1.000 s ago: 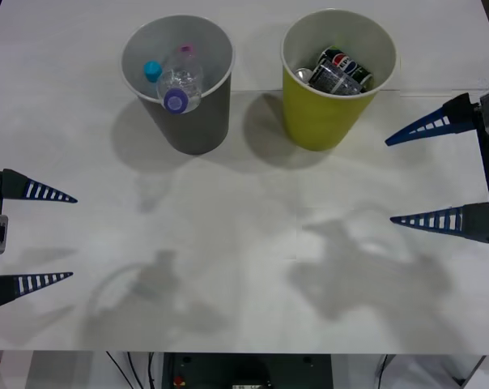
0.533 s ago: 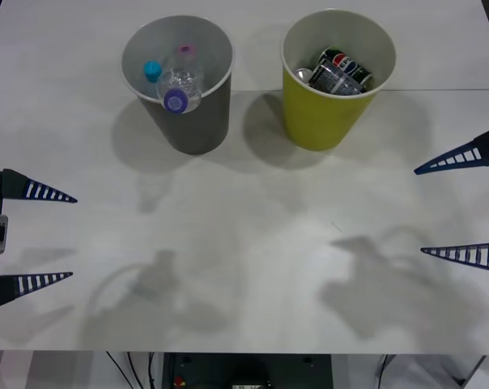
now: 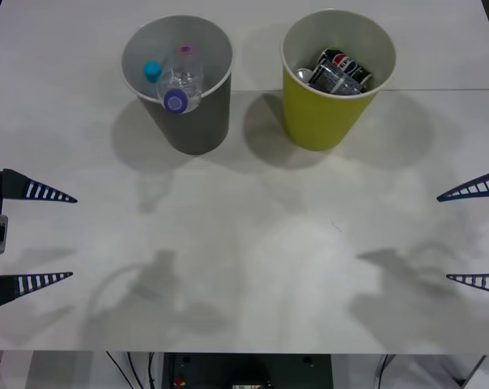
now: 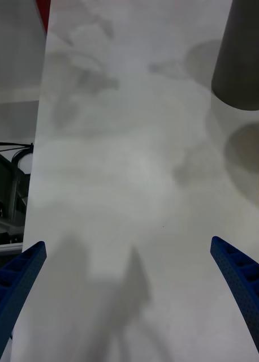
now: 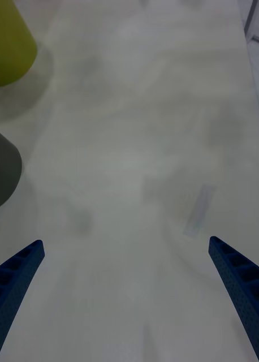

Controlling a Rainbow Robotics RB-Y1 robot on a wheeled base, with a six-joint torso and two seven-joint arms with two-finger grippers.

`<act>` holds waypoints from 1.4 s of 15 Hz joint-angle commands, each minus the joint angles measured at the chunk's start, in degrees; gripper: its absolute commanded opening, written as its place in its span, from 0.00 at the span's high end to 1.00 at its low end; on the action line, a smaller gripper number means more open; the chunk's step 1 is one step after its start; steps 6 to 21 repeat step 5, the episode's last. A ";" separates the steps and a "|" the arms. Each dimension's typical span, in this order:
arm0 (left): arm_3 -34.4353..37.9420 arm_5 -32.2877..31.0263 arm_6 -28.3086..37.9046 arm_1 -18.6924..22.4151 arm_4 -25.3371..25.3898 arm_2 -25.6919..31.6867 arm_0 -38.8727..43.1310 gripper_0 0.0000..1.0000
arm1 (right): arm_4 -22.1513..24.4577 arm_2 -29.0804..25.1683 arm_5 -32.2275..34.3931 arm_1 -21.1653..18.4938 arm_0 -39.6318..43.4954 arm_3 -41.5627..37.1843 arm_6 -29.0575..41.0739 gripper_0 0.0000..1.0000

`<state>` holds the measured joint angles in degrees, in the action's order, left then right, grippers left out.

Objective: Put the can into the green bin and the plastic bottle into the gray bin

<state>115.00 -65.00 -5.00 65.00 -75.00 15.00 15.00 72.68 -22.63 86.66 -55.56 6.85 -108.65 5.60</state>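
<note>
Plastic bottle point(image 3: 178, 87) in gray bin point(image 3: 197, 130), can point(image 3: 342, 67) in green bin point(image 3: 319, 121); both tools, left point(image 3: 36, 237) and right point(image 3: 474, 235), apart and empty; park clear of bins.

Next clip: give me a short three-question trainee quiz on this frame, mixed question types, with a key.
1. True or false: the plastic bottle with the purple cap lies inside the gray bin.
2. Multiple choice: the cans are in A) the gray bin, B) the green bin, C) on the table.
3. Fill in: the left gripper and the right gripper are both ____ and hold nothing.

Key: 1 true; 2 B; 3 open.
</note>
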 commanded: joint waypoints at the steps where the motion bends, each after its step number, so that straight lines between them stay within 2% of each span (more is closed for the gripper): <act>1: 0.00 0.00 0.00 0.00 0.00 0.00 0.00 0.00 | 0.01 -0.13 0.00 0.01 0.98 0.01 -0.77 0.00; 21: 0.00 0.00 0.00 0.00 0.00 0.00 0.00 0.00 | 0.53 -0.31 0.27 0.01 1.07 0.19 -1.03 0.00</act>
